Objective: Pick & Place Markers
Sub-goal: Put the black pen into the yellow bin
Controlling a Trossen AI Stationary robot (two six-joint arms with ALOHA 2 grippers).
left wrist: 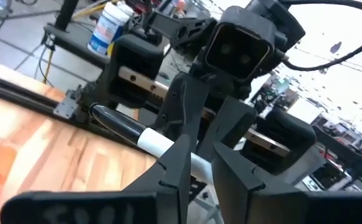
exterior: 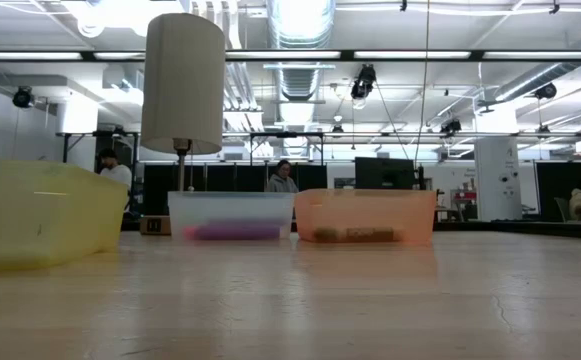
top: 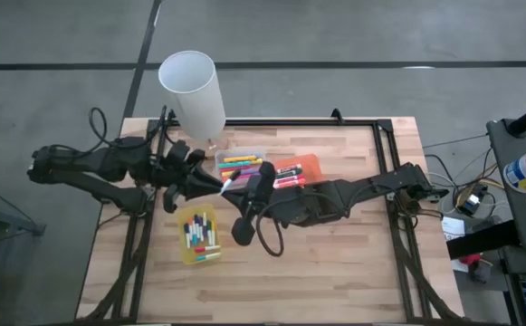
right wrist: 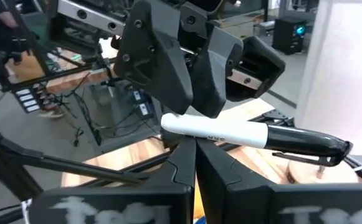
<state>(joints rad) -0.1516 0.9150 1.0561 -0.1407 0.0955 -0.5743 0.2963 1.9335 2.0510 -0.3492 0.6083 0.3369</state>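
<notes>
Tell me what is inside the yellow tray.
The yellow tray holds a cluster of capped markers in mixed colours, lying roughly side by side in the high view. In the low view its translucent wall hides them, and what lies beneath the top markers cannot be seen.

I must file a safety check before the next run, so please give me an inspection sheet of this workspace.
Surface: wooden table, bare at the near side.
Job's things: markers in the yellow tray, the clear tray and the orange tray; one black-and-white marker held in the air.
Clutter: white lamp.
Grippers: left gripper shut on the marker; right gripper meets it at the same marker.
Cables: loose loops off the table's right edge.
Surroundings: people far behind.
</notes>
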